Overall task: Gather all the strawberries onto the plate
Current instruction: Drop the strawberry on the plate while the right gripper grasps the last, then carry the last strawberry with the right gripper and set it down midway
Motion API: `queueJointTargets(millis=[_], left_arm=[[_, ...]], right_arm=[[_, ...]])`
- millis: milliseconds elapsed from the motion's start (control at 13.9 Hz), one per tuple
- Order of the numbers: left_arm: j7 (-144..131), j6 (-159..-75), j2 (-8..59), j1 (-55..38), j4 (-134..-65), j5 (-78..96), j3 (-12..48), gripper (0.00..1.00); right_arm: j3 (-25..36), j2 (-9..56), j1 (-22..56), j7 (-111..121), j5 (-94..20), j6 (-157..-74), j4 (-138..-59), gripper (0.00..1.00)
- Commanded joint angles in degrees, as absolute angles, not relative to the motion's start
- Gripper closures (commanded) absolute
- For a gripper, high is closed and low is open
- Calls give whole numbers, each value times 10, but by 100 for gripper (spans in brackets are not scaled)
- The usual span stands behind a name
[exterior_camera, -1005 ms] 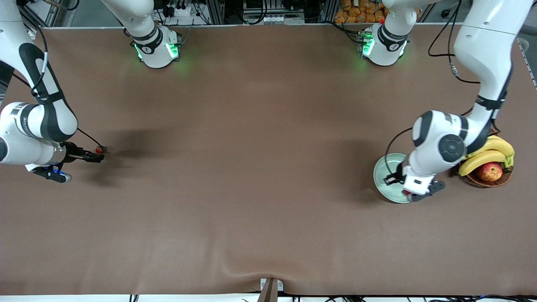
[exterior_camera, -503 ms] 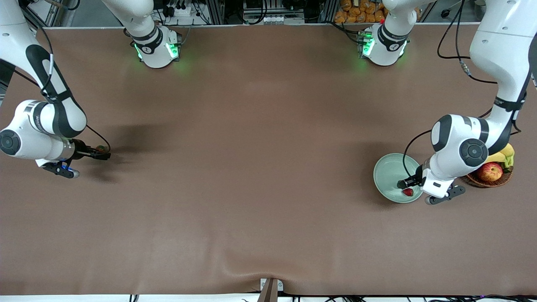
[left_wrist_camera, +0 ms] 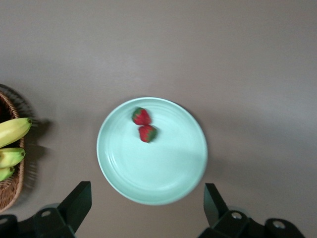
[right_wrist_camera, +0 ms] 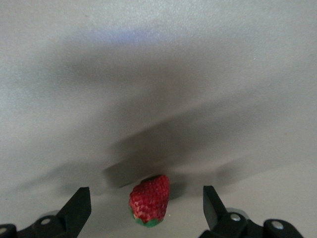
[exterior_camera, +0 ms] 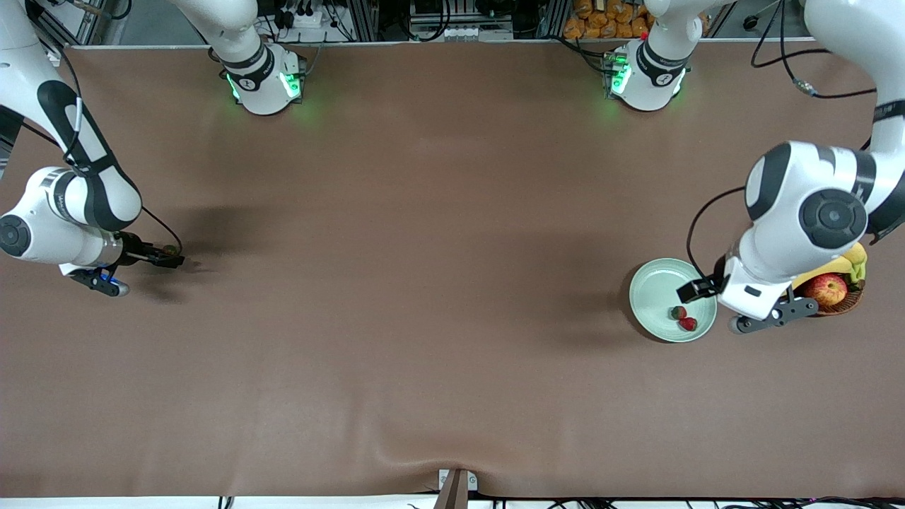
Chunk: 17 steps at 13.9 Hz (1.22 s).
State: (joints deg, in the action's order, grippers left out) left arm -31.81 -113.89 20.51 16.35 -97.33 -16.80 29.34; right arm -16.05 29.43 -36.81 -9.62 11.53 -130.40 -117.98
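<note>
The brown desk (exterior_camera: 424, 297) fills the front view, the two arm bases standing along its edge farthest from the front camera; the left arm reaches over the desk's left-arm end, and the left end effector (exterior_camera: 707, 300) hangs in the air over the rim of the plate (exterior_camera: 654, 293), its fingers (left_wrist_camera: 79, 201) spread wide apart with nothing between them; the right arm is bent low at the desk's right-arm end, and the right end effector (exterior_camera: 170, 256) is down close to the desk surface, its fingers (right_wrist_camera: 79, 206) also wide apart and clamped on nothing; a wicker basket (exterior_camera: 845, 302) sits just beside the plate, closer still to the left-arm edge of the desk, holding bananas (exterior_camera: 852, 256) and a red-yellow apple (exterior_camera: 824, 288), partly covered by the left arm; the pale green plate rests flat on the desk, well apart from the desk's corners; two strawberries (left_wrist_camera: 144, 124) lie in the plate, touching each other, off its centre toward the rim nearest the front camera; the third strawberry (right_wrist_camera: 149, 199) lies on the desk near the right-arm edge, between the right end effector's open fingers, touched by neither in the right wrist view.
</note>
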Motion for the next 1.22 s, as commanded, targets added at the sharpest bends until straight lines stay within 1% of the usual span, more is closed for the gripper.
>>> queueJointTargets(millis=[0, 72, 144, 215, 431, 574, 718, 934, 1005, 1149], left_arm=[[-326, -1110, 212, 163, -942, -171, 329, 0], [-332, -1096, 212, 163, -927, -168, 343, 0], [-340, -1078, 212, 163, -912, -165, 353, 0], [-344, -1058, 212, 163, -899, -164, 364, 0], [-344, -1004, 199, 166, -871, -164, 386, 0], [-344, -993, 188, 167, -870, -154, 391, 0], [-346, -992, 186, 164, -869, -139, 393, 0], [-394, -993, 189, 157, -856, -115, 403, 0], [-417, -993, 192, 152, -855, -114, 411, 0], [-453, -999, 204, 129, -855, -113, 418, 0]], right_arm=[[-173, 290, -385, -99, 122, -1313, -1192, 25], [-174, 291, -385, -99, 122, -1313, -1192, 70], [-174, 291, -384, -99, 121, -1312, -1192, 96], [-174, 291, -384, -99, 121, -1310, -1192, 100], [-175, 289, -381, -98, 121, -1306, -1193, 100], [-182, 283, -375, -82, 122, -1303, -1188, 100], [-229, 273, -379, -56, 122, -1303, -1172, 100], [-299, 279, -366, -22, 120, -1310, -1133, 100], [-310, 287, -339, -19, 121, -1310, -1110, 100], [-309, 309, -259, 15, 121, -1310, -1056, 100]])
